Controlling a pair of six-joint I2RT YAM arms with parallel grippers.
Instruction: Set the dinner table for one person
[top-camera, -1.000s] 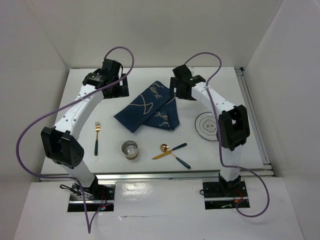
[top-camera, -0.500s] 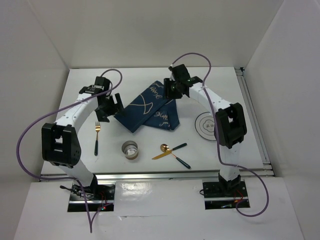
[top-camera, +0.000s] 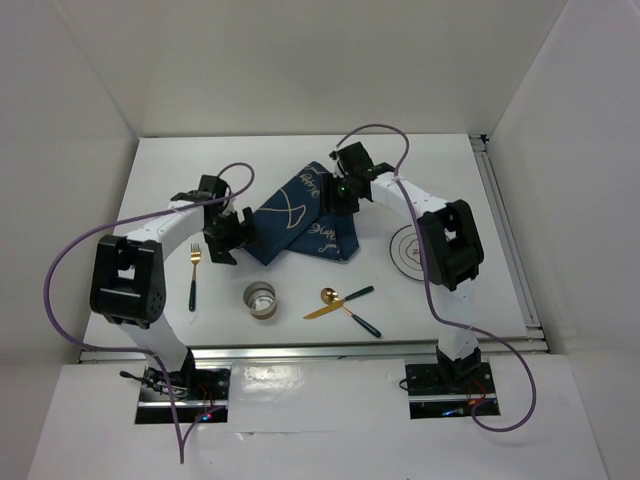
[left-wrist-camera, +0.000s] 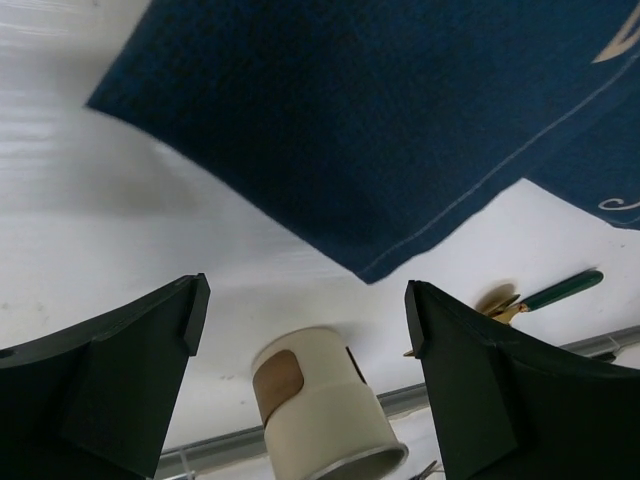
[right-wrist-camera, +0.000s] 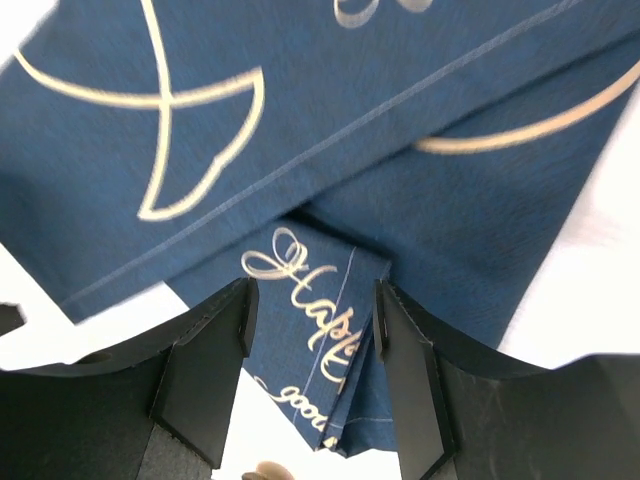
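The white dinner table (top-camera: 170, 185) holds a crumpled navy cloth placemat (top-camera: 290, 212) with pale line drawings. My left gripper (top-camera: 233, 236) is open and empty, low at the placemat's near-left corner. In the left wrist view (left-wrist-camera: 305, 300) the placemat (left-wrist-camera: 400, 130) lies ahead of its fingers, with a cream metal-rimmed cup (left-wrist-camera: 320, 410) between them farther off. My right gripper (top-camera: 336, 194) is open over the placemat's right part. In the right wrist view (right-wrist-camera: 312, 300) its fingers straddle a folded, lettered layer of blue cloth (right-wrist-camera: 335, 340) without closing on it.
A gold fork with a green handle (top-camera: 194, 272) lies at the left. The cup (top-camera: 261, 299) stands near the front. A gold spoon (top-camera: 345, 296) and knife (top-camera: 345, 311) lie crossed at front centre. A white plate (top-camera: 412, 249) sits at the right.
Both arms have drawn in from the far side toward the placemat. The left gripper came forward and down to its near-left corner. The right gripper moved left over the cloth.
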